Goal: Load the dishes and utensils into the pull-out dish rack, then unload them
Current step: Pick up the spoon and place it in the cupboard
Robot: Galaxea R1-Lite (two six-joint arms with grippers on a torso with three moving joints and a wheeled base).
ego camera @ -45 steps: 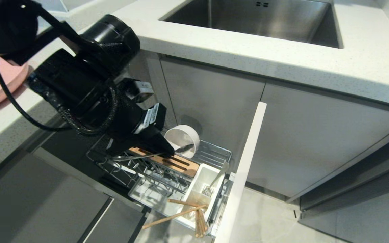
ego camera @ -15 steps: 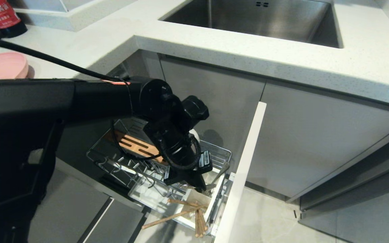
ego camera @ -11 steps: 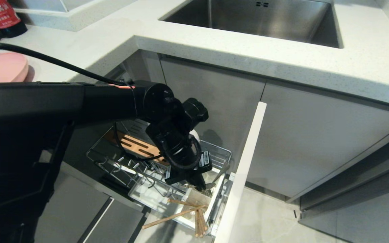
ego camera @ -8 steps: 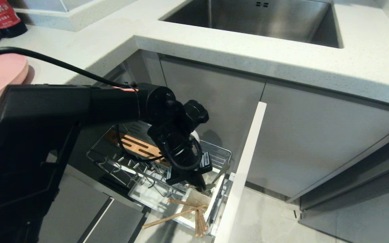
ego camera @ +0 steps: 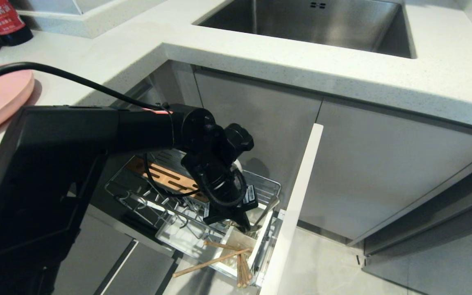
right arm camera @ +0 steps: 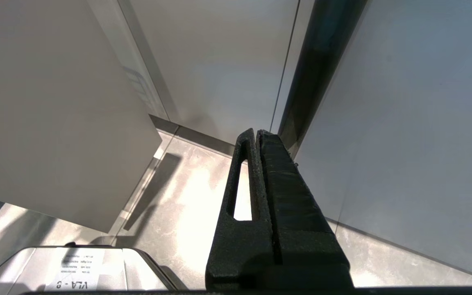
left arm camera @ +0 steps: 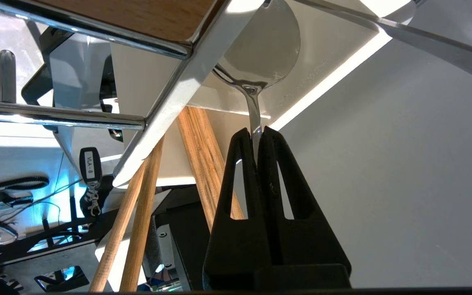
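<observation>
One hand works: the left hand [left arm camera: 256, 135] pinches the spoon [left arm camera: 260, 61] by its handle, bowl-end down, over the rack's utensil box [ego camera: 256, 241] beside the chopsticks [ego camera: 215, 262], apparently to drop it upright. Right hand [right arm camera: 256, 135] hangs pressed together.

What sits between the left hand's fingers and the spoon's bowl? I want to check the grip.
Only the spoon's own thin handle: the left hand is shut on it just below the bowl, with nothing else in between, as the left wrist view shows.
</observation>
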